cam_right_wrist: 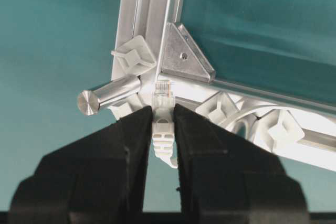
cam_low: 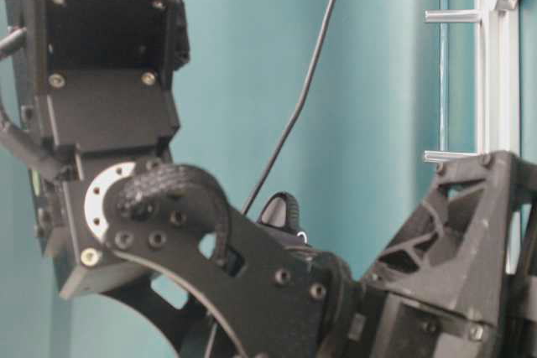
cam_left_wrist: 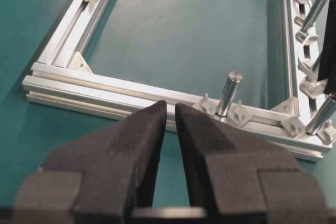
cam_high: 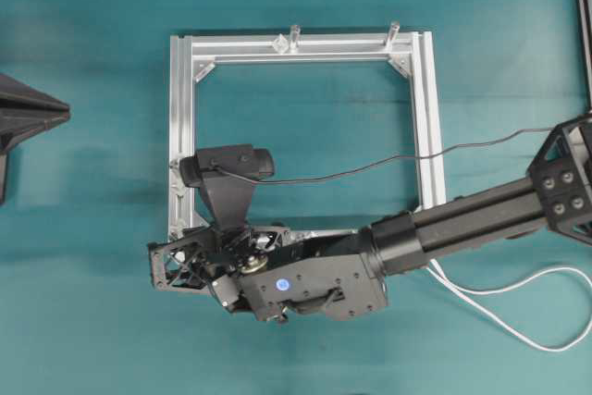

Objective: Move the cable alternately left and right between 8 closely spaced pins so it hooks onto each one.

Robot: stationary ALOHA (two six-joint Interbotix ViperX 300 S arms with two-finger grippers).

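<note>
Right wrist view: right gripper [cam_right_wrist: 161, 124] clamped on the plug [cam_right_wrist: 162, 100] of the cable [cam_high: 518, 307], just beside a frame [cam_right_wrist: 149, 9] corner bracket [cam_right_wrist: 184, 56], near a post [cam_right_wrist: 107, 94] and the pins [cam_right_wrist: 134, 55]. Left gripper [cam_left_wrist: 170, 119] parted narrowly, holding nothing, off the frame's outer edge.

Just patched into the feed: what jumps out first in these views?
The black right gripper pinching the long white cable's clear plug beside a silver upright post at the silver aluminium frame's corner. In the overhead view its arm covers the frame's lower rail, cable trailing right. The left gripper hangs empty near another rail.
</note>
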